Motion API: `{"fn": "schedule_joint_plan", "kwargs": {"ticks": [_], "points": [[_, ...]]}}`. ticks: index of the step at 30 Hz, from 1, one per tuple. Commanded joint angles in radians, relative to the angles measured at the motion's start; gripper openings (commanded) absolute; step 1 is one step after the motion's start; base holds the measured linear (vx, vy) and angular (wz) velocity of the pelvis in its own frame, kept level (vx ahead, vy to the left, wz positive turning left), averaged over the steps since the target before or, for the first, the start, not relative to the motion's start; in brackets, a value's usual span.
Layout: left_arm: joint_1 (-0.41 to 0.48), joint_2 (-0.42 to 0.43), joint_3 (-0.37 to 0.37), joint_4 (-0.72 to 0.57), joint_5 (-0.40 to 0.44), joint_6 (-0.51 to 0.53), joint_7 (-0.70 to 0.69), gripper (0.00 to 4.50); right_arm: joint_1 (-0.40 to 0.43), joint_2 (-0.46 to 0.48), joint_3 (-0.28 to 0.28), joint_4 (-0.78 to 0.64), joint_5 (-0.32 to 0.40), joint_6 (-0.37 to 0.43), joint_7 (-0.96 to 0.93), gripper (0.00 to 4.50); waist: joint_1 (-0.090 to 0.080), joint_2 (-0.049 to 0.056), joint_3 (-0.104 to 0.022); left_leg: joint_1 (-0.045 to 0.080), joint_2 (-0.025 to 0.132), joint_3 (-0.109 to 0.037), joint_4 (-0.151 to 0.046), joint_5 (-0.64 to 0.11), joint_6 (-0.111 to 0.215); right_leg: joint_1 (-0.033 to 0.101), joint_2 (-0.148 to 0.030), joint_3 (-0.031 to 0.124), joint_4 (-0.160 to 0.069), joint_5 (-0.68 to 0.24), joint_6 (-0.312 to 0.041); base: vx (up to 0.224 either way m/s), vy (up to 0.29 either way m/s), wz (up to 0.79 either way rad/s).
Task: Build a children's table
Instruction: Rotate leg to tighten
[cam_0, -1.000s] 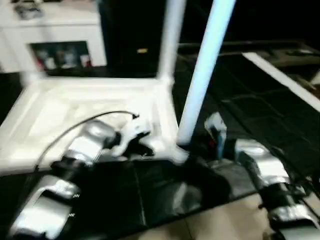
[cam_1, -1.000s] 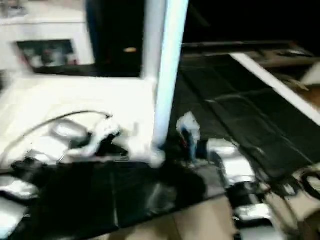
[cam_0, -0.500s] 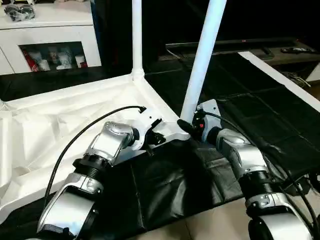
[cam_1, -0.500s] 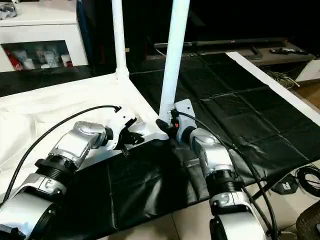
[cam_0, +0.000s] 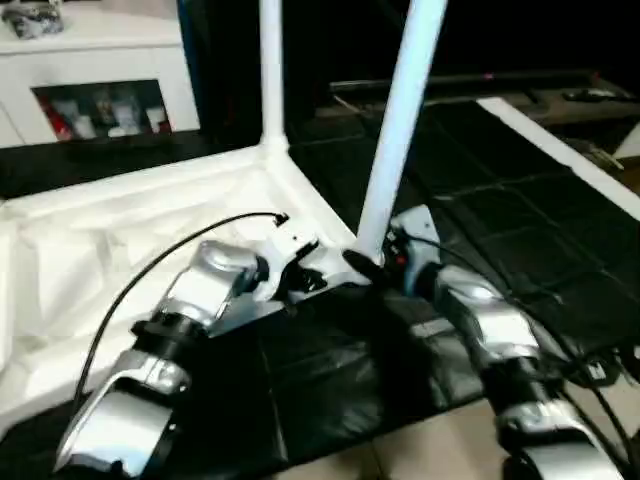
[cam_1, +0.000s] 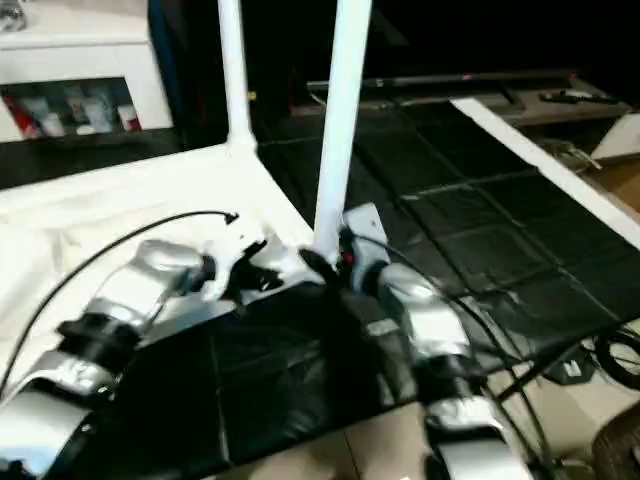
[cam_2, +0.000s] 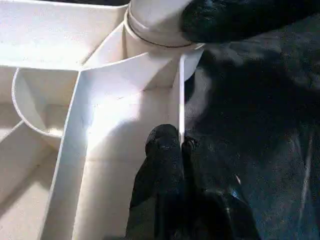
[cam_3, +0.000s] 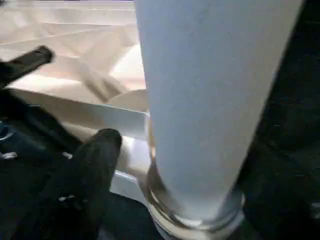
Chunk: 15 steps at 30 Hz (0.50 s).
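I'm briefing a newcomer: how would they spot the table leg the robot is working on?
Find the upturned white plastic table top on the black mat. Two white round legs stand in its corners; take the nearer leg, at the corner between the right gripper and left gripper.

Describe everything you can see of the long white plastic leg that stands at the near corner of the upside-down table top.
The near white leg is a long, smooth, round plastic tube. It stands almost upright, leaning slightly, with its lower end seated in the rounded corner socket of the white ribbed table top. The right gripper is at its base, one black finger close beside it. The left gripper pinches the top's thin edge nearby.
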Motion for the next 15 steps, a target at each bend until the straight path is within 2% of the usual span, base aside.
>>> {"fn": "schedule_joint_plan", "kwargs": {"ticks": [1,3,8,11,12,13,15], "points": [[-0.004,-0.007,-0.029,-0.052,-0.041,-0.052,-0.075,0.0,0.027,-0.011,0.081,-0.035,0.037,-0.001,0.149,4.08,0.006,0.005,-0.063,-0.005,0.023,-0.001,-0.061,-0.166,0.067,0.064,-0.07,0.057,-0.082,-0.241,-0.174,0.0,0.0,0.0],[0.001,0.023,-0.04,-0.058,-0.053,-0.087,-0.141,0.0,0.036,-0.057,0.082,-0.065,0.063,0.002,0.237,4.36,0.011,0.005,-0.062,-0.001,0.024,0.0,-0.061,-0.176,0.069,0.062,-0.071,0.058,-0.085,-0.265,-0.168,0.0,0.0,0.0],[0.014,0.072,-0.064,-0.084,-0.078,-0.149,-0.273,0.0,0.034,-0.124,0.103,-0.075,0.059,-0.02,0.357,4.48,0.024,0.004,-0.062,0.002,0.027,-0.001,-0.063,-0.179,0.058,0.059,-0.073,0.058,-0.086,-0.295,-0.161,0.0,0.0,0.0],[0.018,0.096,-0.075,-0.101,-0.09,-0.164,-0.338,0.0,0.03,-0.157,0.118,-0.08,0.065,-0.023,0.428,4.48,0.031,0.008,-0.064,0.006,0.031,0.001,-0.062,-0.167,0.056,0.056,-0.071,0.059,-0.079,-0.243,-0.18,0.0,0.0,0.0],[0.017,0.11,-0.087,-0.103,-0.086,-0.178,-0.369,0.0,0.028,-0.177,0.131,-0.084,0.074,-0.035,0.479,4.48,0.034,0.005,-0.065,0.005,0.031,0.002,-0.061,-0.16,0.06,0.059,-0.069,0.058,-0.074,-0.213,-0.191,0.0,0.0,0.0],[0.016,0.115,-0.092,-0.103,-0.083,-0.185,-0.378,0.0,0.027,-0.182,0.135,-0.086,0.077,-0.037,0.497,4.48,0.039,0.008,-0.065,0.006,0.033,0.002,-0.061,-0.159,0.063,0.058,-0.068,0.058,-0.071,-0.195,-0.199,0.0,0.0,0.0],[0.015,0.126,-0.102,-0.1,-0.078,-0.202,-0.398,0.0,0.027,-0.193,0.143,-0.09,0.086,-0.037,0.533,4.48,0.044,0.006,-0.065,0.002,0.032,0.003,-0.059,-0.159,0.064,0.06,-0.069,0.058,-0.07,-0.192,-0.199,0.0,0.0,0.0]]}}
